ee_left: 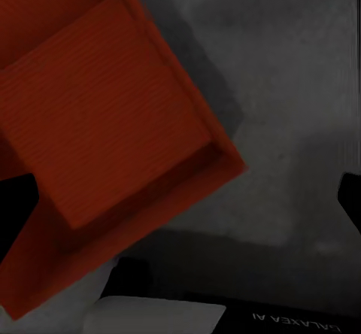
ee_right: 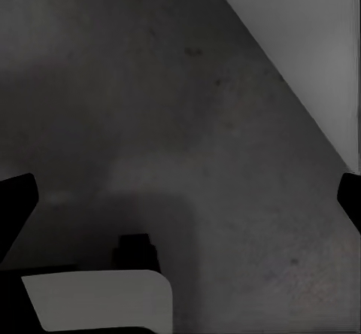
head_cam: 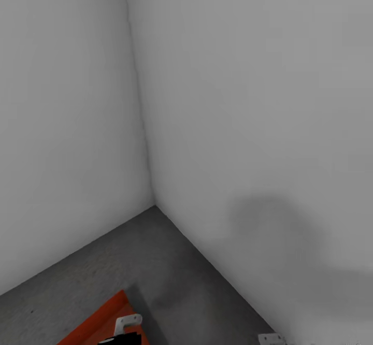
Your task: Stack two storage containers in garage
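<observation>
Storage container (ee_left: 105,123) lies below open left claw (ee_left: 188,198).

The head camera is looking forward and down into a corner of white walls (head_cam: 248,101), with grey floor (head_cam: 171,262) in the lower frame. Both wrist cameras are looking down at this floor from near; the right one is sharing the wall.
</observation>
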You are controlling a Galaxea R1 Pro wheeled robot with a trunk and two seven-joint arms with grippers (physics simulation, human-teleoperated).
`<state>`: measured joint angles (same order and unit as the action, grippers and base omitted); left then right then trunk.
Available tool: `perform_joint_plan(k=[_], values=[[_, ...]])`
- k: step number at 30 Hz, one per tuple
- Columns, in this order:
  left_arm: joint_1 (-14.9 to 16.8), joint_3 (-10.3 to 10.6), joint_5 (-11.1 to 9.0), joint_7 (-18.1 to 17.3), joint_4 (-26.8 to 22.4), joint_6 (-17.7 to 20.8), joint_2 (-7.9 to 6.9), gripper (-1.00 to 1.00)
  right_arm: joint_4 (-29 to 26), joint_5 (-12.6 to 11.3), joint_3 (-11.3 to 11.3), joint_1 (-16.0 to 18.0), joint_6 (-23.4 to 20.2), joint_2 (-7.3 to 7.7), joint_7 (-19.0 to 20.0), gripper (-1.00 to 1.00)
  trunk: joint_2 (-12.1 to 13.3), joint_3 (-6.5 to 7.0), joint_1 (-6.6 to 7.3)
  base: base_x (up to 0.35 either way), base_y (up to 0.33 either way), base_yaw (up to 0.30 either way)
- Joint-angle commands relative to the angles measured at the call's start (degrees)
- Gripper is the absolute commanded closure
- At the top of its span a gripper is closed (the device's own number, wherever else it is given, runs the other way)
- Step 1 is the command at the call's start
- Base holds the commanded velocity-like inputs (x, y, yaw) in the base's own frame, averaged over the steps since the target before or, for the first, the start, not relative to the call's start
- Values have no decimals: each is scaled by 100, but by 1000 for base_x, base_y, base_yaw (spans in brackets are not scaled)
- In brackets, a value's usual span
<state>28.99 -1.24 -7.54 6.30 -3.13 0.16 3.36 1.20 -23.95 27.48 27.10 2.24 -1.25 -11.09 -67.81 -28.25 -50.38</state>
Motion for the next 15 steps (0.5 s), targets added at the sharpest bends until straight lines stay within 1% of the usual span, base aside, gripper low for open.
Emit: perform_joint_plan(k=[1, 11, 15], values=[[1, -8, -46, 12, 2, 2, -3, -100, 24, -57, 47, 6, 23, -5, -7, -100, -3, 0, 0, 0, 0, -238], [1, 1, -46, 11, 210, 6, -19, -100, 47, -61, 33, 0, 14, 2, -7, -100, -3, 55, 0, 0, 0, -239], [-3, 1, -46, 11, 256, 9, -97, -100, 49, -67, 25, -2, 13, 7, -7, -100, -3, 77, 0, 0, 0, -240]])
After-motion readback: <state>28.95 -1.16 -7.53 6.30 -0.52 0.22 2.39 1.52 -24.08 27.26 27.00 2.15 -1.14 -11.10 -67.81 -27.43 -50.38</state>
